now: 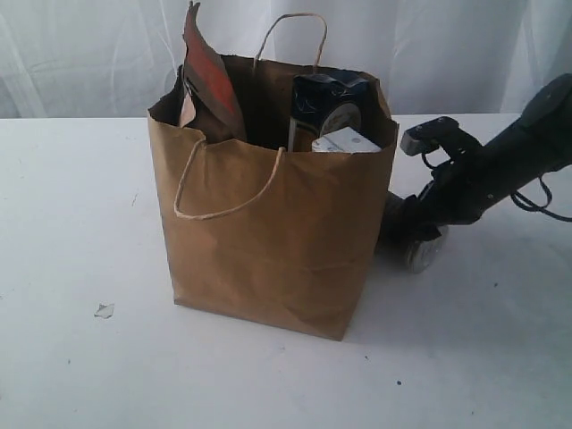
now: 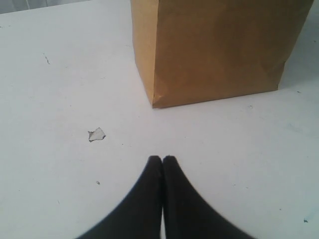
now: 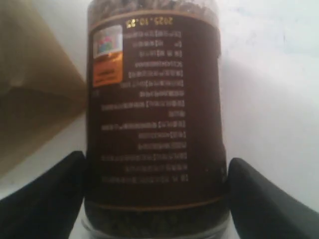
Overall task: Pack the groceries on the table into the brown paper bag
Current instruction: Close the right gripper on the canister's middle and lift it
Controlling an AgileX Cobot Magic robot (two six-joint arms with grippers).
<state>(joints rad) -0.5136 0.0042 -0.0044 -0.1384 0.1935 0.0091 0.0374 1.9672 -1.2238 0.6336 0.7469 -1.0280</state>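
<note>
The brown paper bag [image 1: 268, 232] stands upright on the white table [image 1: 71, 197]. Out of its open top stick a brown-orange pouch [image 1: 210, 85], a dark blue packet [image 1: 326, 103] and a small white carton [image 1: 347, 141]. Low behind the bag's right side, my right gripper [image 3: 157, 162] is closing on a clear jar [image 3: 154, 114] with a dark brown label; one finger is on each side of it. The bag [image 3: 30, 99] is close beside the jar. My left gripper [image 2: 162, 158] is shut and empty, above the table in front of the bag [image 2: 214, 50].
A small paper scrap [image 2: 96, 134] lies on the table near the left gripper, also seen in the exterior view left of the bag as a scrap [image 1: 105, 310]. The right arm [image 1: 500, 161] reaches in from the right edge. A white curtain hangs behind.
</note>
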